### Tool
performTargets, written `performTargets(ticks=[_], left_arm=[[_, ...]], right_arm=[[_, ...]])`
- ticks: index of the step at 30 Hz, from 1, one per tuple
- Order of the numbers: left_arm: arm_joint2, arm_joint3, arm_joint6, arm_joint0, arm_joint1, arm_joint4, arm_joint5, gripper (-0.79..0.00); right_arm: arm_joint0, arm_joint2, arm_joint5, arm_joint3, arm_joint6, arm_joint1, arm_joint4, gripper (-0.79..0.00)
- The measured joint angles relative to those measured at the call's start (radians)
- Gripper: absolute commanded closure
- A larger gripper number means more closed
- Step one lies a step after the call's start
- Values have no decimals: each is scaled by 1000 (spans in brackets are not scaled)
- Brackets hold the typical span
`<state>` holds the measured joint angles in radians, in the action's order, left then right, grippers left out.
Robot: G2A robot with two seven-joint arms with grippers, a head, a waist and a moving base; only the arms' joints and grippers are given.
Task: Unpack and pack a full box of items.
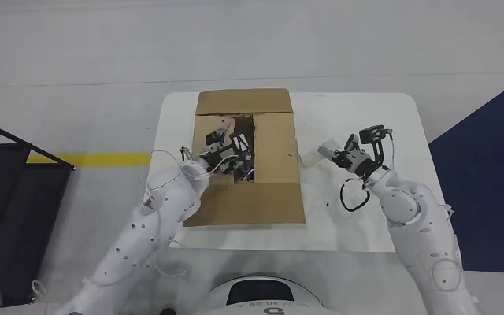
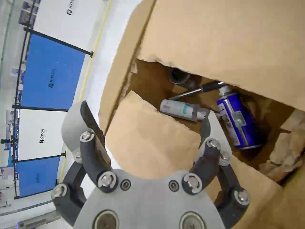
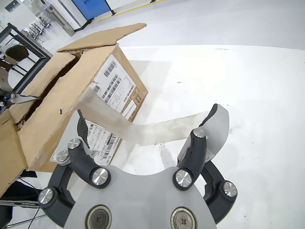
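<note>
A brown cardboard box (image 1: 276, 169) stands mid-table with its top flaps partly parted. My left gripper (image 1: 223, 148) is over the gap, open, and a short inner flap (image 2: 152, 139) lies between its fingers (image 2: 89, 117). Inside the box lie a blue spray can (image 2: 238, 120), a white and teal tube (image 2: 181, 109), a black-handled tool (image 2: 202, 88) and a dark cylinder (image 2: 177, 76). My right gripper (image 3: 150, 117) is open to the right of the box. A strip of clear tape (image 3: 147, 129) runs from the box's side (image 3: 119, 89) to one of its fingers (image 3: 219, 117).
Crumpled brown paper (image 2: 286, 144) fills one corner inside the box. The white table (image 1: 354, 220) is bare to the right of the box and in front of it. A dark frame (image 1: 20, 169) stands on the floor beyond the table's left side.
</note>
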<state>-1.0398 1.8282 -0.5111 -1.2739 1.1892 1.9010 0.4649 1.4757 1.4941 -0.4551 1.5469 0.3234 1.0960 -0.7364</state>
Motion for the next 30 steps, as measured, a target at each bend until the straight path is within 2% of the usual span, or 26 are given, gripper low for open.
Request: performTargets(ticks=[3, 5, 7, 9, 12, 19, 26, 30], left_arm=[[49, -68, 11, 38, 11, 44, -4, -785], [76, -94, 28, 68, 23, 28, -41, -785], [88, -93, 80, 95, 34, 33, -123, -785], [98, -94, 152, 111, 48, 5, -244, -785], [118, -94, 226, 136, 61, -24, -327, -785], [200, -159, 240, 200, 96, -70, -332, -785], [339, -292, 220, 290, 155, -84, -344, -785], [388, -344, 222, 319, 186, -108, -367, -785]], right_arm=[[-11, -7, -1, -17, -2, 1, 5, -785], [-15, -9, -4, -27, -5, 1, 6, -785], [-16, -4, -5, -33, -9, 0, 7, -785], [-4, 12, -7, -35, -28, -1, 14, -785], [35, 57, -33, -34, -76, -6, 42, -785], [143, 153, -128, -18, -187, -13, 106, -785], [225, 230, -149, -8, -262, -16, 145, -785], [250, 257, -170, 0, -258, -18, 158, -785]])
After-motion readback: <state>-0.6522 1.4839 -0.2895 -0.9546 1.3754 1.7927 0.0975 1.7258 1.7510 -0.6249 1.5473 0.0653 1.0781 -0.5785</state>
